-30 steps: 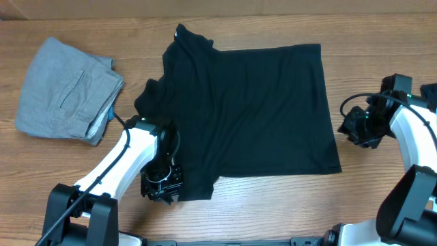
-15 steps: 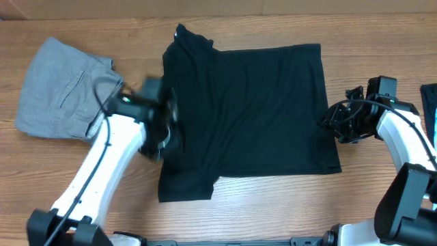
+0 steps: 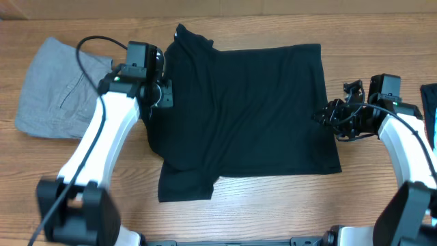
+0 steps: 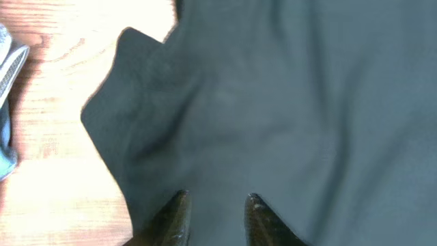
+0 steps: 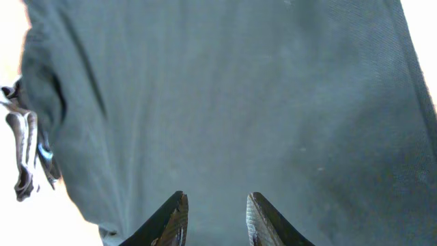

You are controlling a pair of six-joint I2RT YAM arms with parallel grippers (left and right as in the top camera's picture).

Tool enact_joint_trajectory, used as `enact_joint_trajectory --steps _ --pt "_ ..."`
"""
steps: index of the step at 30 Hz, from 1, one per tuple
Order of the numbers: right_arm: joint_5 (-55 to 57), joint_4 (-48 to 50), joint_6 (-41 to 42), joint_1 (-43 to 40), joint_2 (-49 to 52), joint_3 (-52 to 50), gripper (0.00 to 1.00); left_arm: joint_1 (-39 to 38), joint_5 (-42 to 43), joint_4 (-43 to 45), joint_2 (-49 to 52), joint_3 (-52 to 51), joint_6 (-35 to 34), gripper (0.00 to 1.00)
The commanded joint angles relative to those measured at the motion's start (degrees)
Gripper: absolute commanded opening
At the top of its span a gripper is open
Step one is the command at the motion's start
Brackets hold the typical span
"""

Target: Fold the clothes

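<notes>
The clothes (image 3: 252, 109), a black garment, lie spread flat in the middle of the table, with one flap jutting toward the front edge at the lower left. My left gripper (image 3: 164, 96) hovers over the garment's left side near the sleeve. In the left wrist view the left gripper (image 4: 215, 203) is open, with only black fabric (image 4: 273, 102) beneath and nothing between the fingers. My right gripper (image 3: 322, 116) is at the garment's right edge. It is open too in the right wrist view (image 5: 216, 203), above smooth black cloth (image 5: 239, 89).
Folded light grey trousers (image 3: 61, 89) lie at the far left, close to the left arm. A dark blue item (image 3: 430, 102) shows at the right edge. Bare wooden table (image 3: 273, 205) runs along the front.
The left gripper has let go of the garment's lower-left corner, opened, and swung up to the left sleeve area. The right gripper has moved left to the garment's right edge.
</notes>
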Motion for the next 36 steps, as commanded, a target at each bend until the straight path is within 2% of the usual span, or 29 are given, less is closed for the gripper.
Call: enact_joint_trajectory --steps 1,3,5,6,14,19,24,27,30,34,36 --pt "-1.4 -0.4 -0.7 2.2 -3.5 -0.1 0.33 2.4 -2.6 4.0 7.1 0.3 1.5 0.73" --pt "-1.4 -1.0 -0.7 3.6 -3.8 -0.1 0.33 3.8 -2.4 6.3 9.8 0.3 1.3 0.77" --pt "-1.4 -1.8 -0.7 5.0 -3.8 -0.2 0.33 5.4 -2.4 7.2 11.6 0.3 0.3 0.67" --pt "-1.4 -2.0 -1.4 6.0 -3.8 -0.2 0.33 6.2 -2.3 7.5 12.2 0.3 -0.8 0.65" --pt "6.1 0.2 -1.5 11.1 -3.5 -0.5 0.31 13.4 0.6 5.8 12.8 0.4 -1.0 0.58" --pt "6.8 3.8 1.1 12.0 -1.4 -0.6 0.18 16.2 9.9 6.5 16.7 0.4 0.7 0.55" --pt "7.4 6.6 2.2 12.2 3.5 -0.7 0.10 16.2 11.2 6.6 20.8 0.4 0.6 0.41" --pt "9.4 7.8 4.5 12.2 7.4 -0.7 0.09 16.3 11.2 6.7 21.6 0.4 0.2 0.29" --pt "11.0 9.3 6.6 12.2 11.6 -0.7 0.08 16.3 11.2 7.3 21.6 0.4 0.2 0.22" --pt "12.9 10.1 8.9 12.2 16.2 -0.7 0.07 16.6 11.2 7.1 21.5 0.5 0.2 0.04" --pt "14.5 10.1 9.2 12.2 17.6 -0.7 0.07 17.3 11.1 5.7 21.1 1.0 0.0 0.04"
